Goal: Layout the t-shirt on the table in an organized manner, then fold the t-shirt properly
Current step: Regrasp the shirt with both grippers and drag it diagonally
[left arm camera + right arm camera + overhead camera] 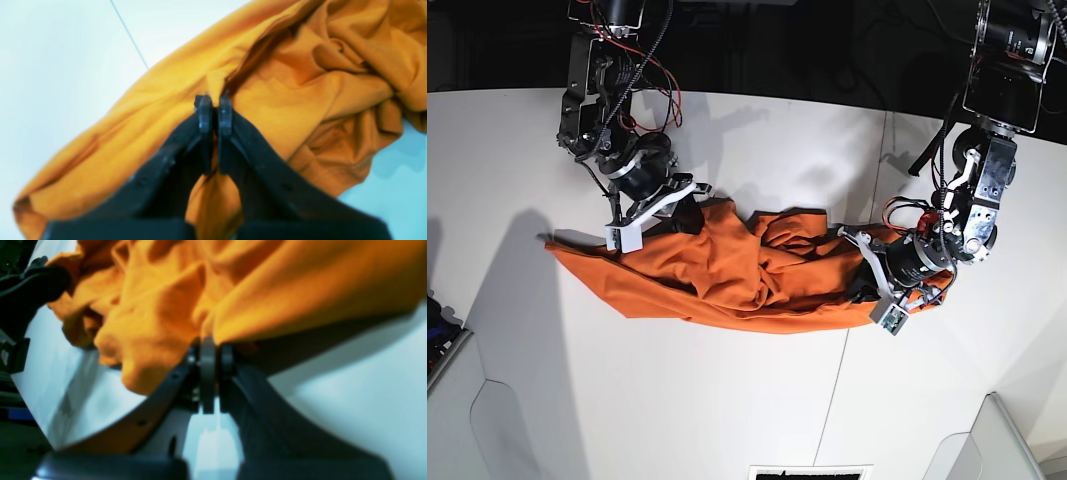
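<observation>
One t-shirt on one table, clenched by left pincer and right pincer.

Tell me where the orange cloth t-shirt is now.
In the base view, the crumpled orange cloth t-shirt stretches across the white table's middle, pinched between the left claw and right claw.

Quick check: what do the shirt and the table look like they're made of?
Shirt: soft matte knit cloth, probably cotton; it creases and bunches in folds. Table: hard, smooth white board, likely laminate; flat, with a thin dark seam and soft shadows.
</observation>
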Robot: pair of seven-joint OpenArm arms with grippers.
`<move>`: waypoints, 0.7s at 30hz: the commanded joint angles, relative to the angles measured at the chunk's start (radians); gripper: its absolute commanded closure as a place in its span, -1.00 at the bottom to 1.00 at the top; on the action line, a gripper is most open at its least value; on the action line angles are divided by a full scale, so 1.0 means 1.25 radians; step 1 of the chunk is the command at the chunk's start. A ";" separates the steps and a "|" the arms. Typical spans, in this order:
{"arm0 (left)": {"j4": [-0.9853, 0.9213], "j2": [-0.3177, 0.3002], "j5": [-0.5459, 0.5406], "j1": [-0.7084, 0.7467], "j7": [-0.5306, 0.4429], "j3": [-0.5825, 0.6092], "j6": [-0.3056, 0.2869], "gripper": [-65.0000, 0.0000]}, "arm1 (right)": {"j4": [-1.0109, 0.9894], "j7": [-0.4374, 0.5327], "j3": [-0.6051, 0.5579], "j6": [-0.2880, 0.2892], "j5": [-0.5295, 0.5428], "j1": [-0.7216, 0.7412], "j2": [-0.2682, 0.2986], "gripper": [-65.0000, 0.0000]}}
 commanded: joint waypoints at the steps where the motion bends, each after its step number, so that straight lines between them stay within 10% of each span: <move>1: 0.012 -0.020 -0.006 -0.042 -0.021 -0.006 0.022 1.00 | 0.018 0.009 0.000 0.016 0.012 0.016 -0.002 1.00; 6: 0.012 -0.071 -0.005 -0.141 -0.018 -0.006 0.098 1.00 | 0.110 -0.060 0.002 0.073 0.017 -0.005 -0.002 1.00; 21: -0.273 -0.047 0.014 -0.355 -0.099 0.039 0.029 0.89 | 0.353 -0.205 0.077 0.069 0.060 -0.094 0.055 1.00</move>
